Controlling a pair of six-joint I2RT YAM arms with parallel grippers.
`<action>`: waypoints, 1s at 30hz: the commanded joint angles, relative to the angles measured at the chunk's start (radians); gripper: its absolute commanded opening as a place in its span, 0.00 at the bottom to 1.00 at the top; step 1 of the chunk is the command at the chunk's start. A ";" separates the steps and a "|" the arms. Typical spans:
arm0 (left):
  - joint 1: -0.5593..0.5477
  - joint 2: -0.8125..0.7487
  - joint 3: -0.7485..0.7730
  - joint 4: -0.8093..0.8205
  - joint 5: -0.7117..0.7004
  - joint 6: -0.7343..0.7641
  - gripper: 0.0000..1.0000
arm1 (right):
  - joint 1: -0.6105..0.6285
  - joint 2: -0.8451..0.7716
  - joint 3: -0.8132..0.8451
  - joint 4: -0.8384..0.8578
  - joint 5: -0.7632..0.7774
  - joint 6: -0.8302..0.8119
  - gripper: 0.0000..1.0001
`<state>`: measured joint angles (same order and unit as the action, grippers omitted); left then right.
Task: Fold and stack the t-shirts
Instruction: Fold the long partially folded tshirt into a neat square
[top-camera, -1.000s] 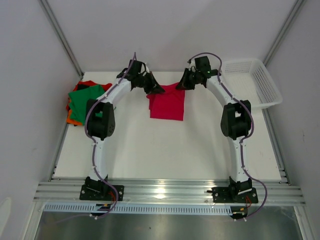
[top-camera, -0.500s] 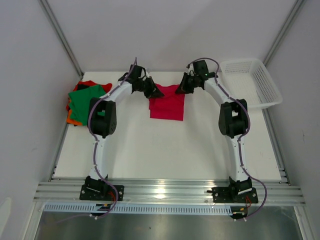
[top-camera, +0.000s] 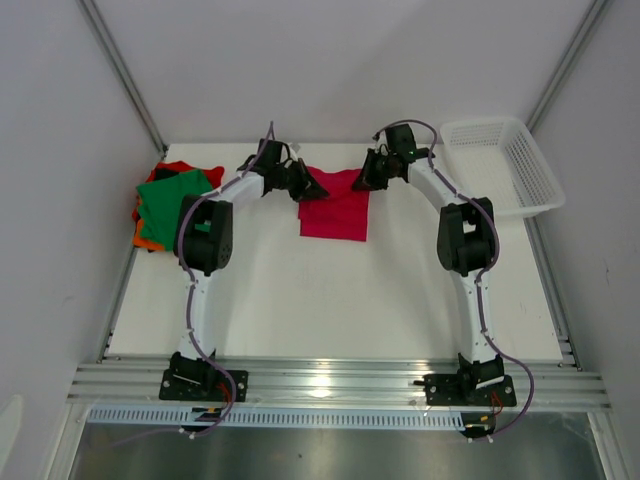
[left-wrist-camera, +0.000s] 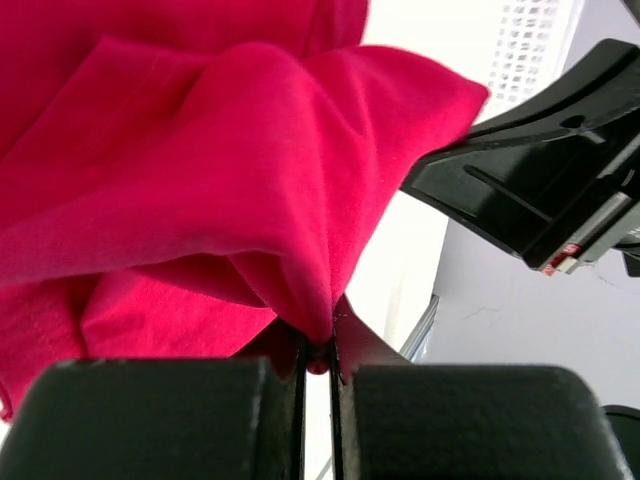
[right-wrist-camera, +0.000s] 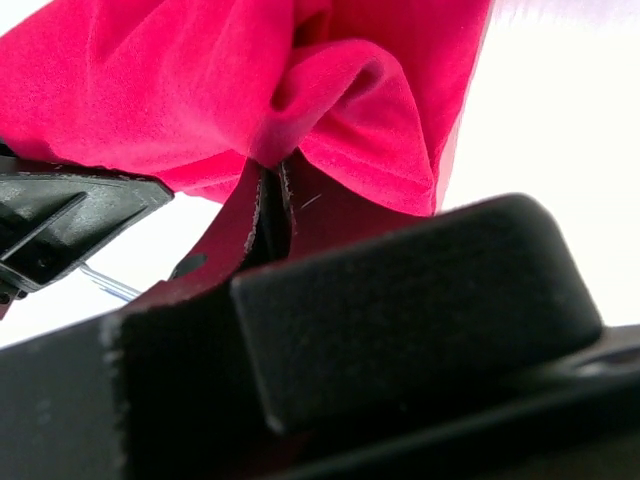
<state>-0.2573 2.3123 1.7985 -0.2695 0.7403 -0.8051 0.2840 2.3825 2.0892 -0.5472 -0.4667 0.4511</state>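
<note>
A crimson-red t-shirt (top-camera: 335, 207) lies folded at the far middle of the table, its far edge lifted. My left gripper (top-camera: 312, 187) is shut on the shirt's far left corner; in the left wrist view the crimson cloth (left-wrist-camera: 230, 180) bunches down into the closed jaws of that gripper (left-wrist-camera: 318, 355). My right gripper (top-camera: 362, 178) is shut on the far right corner, where the red fabric (right-wrist-camera: 330, 110) is pinched at the gripper (right-wrist-camera: 272, 190) in the right wrist view. A pile of folded t-shirts, green (top-camera: 170, 195) on top with orange (top-camera: 146, 240) and red (top-camera: 178, 167) below, sits at the far left.
A white plastic mesh basket (top-camera: 505, 165) stands at the far right corner. Grey walls close in the table on three sides. The aluminium rail (top-camera: 330, 380) with both arm bases runs along the near edge.
Both grippers have lowered the shirt's far edge a little; the folded shirt still looks about the same size. The green pile has not moved.
</note>
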 joint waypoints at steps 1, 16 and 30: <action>0.075 -0.037 -0.016 0.039 -0.001 -0.003 0.01 | -0.091 0.012 0.003 0.062 0.211 -0.051 0.01; 0.090 -0.152 -0.047 0.320 0.016 -0.057 0.02 | -0.080 -0.124 -0.159 0.342 0.195 -0.006 0.03; 0.113 -0.149 -0.037 0.277 0.037 -0.065 0.73 | -0.048 -0.154 -0.172 0.334 0.277 -0.037 0.54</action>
<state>-0.1459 2.2498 1.7855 -0.0166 0.7677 -0.8806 0.2214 2.2921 1.9339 -0.2329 -0.2703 0.4473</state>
